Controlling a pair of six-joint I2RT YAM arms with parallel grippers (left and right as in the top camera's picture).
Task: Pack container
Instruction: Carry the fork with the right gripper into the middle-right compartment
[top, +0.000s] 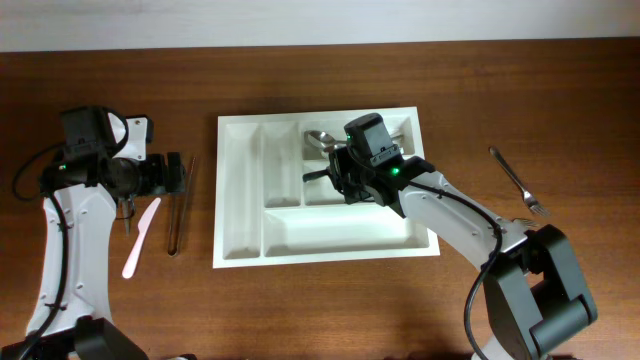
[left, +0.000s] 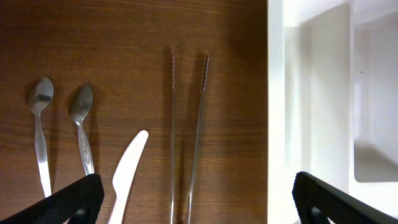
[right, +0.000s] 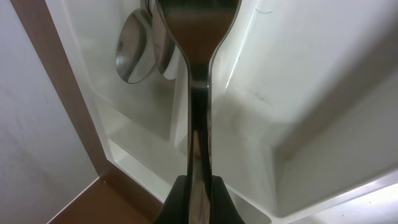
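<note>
Over the tray's (top: 240, 205) far compartments, your right gripper (top: 342, 172) is hanging with its jaws pinched narrow on a metal utensil (right: 196, 93). From the wrist view, the handle is running up from between the fingers, and the head is getting cut off by the frame edge, so you cannot tell what kind it is. Just beside it, a spoon (right: 133, 55) is lying bowl-up inside one of the tray's compartments. The white tray is sitting flat at the middle of the table (top: 330, 310), long side toward you.

Left of the tray, your left gripper (top: 176, 174) is hovering with its jaws spread wide, gripping nothing. Below it, tongs (left: 186, 137) are lying just beside the tray's left wall, not touching it. Farther from the tray, a white knife (left: 127, 171) is lying tilted, then a teaspoon (left: 81, 115) and a second teaspoon (left: 40, 118) beyond it.

Right of the tray, well apart from it, a fork (top: 518, 182) is lying at a slant.
</note>
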